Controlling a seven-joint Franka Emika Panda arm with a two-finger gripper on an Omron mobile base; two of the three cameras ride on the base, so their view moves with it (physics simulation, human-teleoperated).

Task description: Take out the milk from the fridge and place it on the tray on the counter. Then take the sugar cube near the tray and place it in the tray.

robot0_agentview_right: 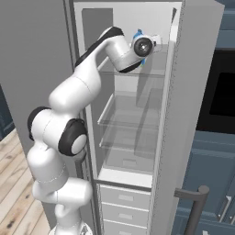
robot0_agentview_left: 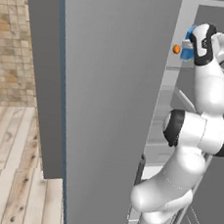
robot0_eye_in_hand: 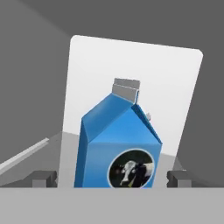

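Note:
The fridge (robot0_agentview_right: 126,137) stands open, its big grey door (robot0_agentview_left: 109,109) swung out to the left. On an upper shelf stands the milk (robot0_eye_in_hand: 118,144), a blue gable-top carton with a round cow picture on its front. My gripper (robot0_eye_in_hand: 111,178) is open, with one fingertip on each side of the carton's body and a gap to it on both sides. In the base views a little blue of the milk (robot0_agentview_left: 187,52) (robot0_agentview_right: 139,35) peeks out behind my hand. The tray, the counter and the sugar cube are out of view.
A small orange thing (robot0_agentview_left: 176,49) sits on the same shelf, left of the milk. Below are clear glass shelves (robot0_agentview_right: 133,114) and pale drawers (robot0_agentview_right: 121,197). A dark oven (robot0_agentview_right: 222,92) and dark blue cabinets (robot0_agentview_right: 215,160) stand right of the fridge. Wooden floor (robot0_agentview_left: 8,171) lies at the left.

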